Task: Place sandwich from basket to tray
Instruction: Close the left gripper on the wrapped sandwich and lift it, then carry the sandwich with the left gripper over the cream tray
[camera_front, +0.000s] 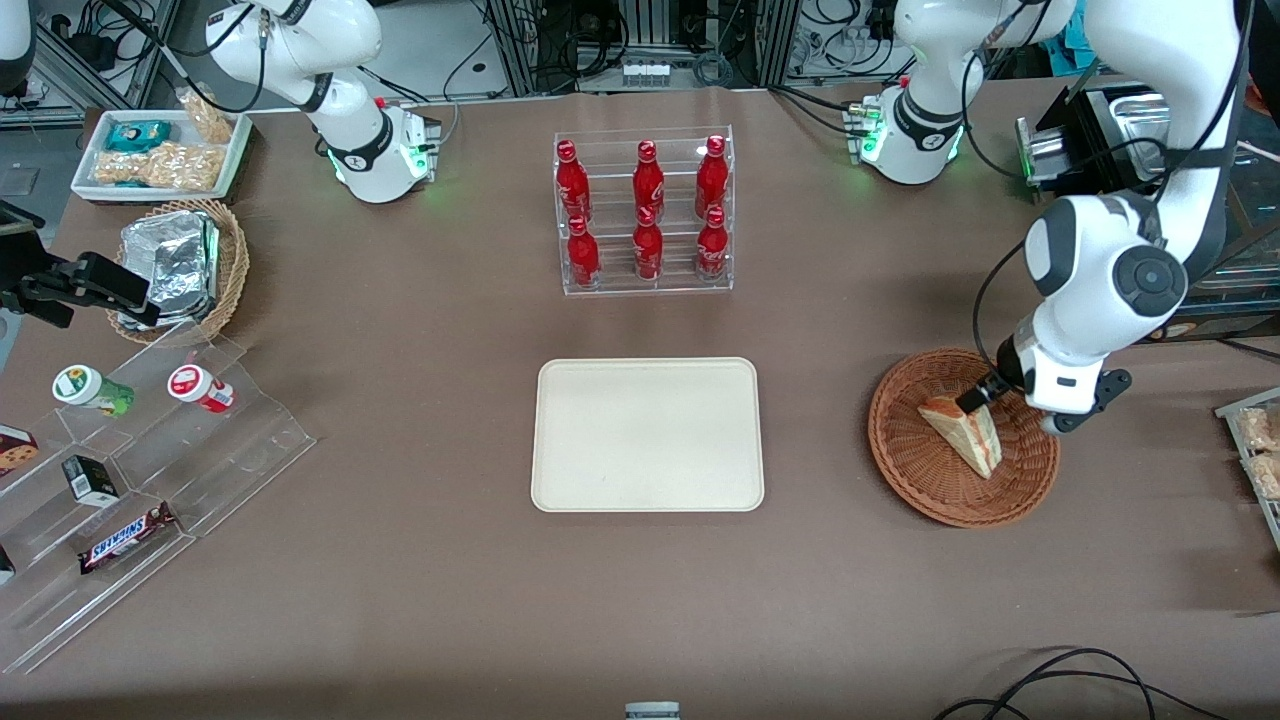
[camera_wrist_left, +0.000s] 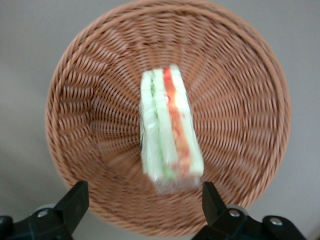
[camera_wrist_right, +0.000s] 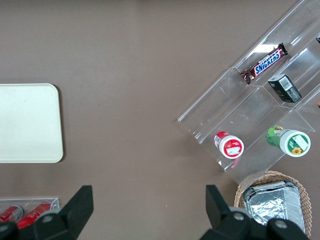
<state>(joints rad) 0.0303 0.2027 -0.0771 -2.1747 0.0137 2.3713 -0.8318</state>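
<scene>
At the right of the front view, the gripper (camera_front: 985, 392) hangs low over the basket (camera_front: 915, 470), at the end of the sandwich (camera_front: 965, 432) farther from the front camera. The wrist view shows its jaws spread wide apart, one on each side of the sandwich (camera_wrist_left: 170, 130) and clear of it, so nothing is gripped. The sandwich lies in the middle of the basket (camera_wrist_left: 90, 100), filling edge up. The tray (camera_front: 647, 435) sits bare in the centre of the desk (camera_front: 400, 600), well apart from the basket. The risks from here look plain: the wedge is soft and its clear wrap slick, so a close too near the tip could let it slide out, while too hard a pinch would crush the bread. Descending too far could press the fingertips into the wicker and drag the light basket along.
</scene>
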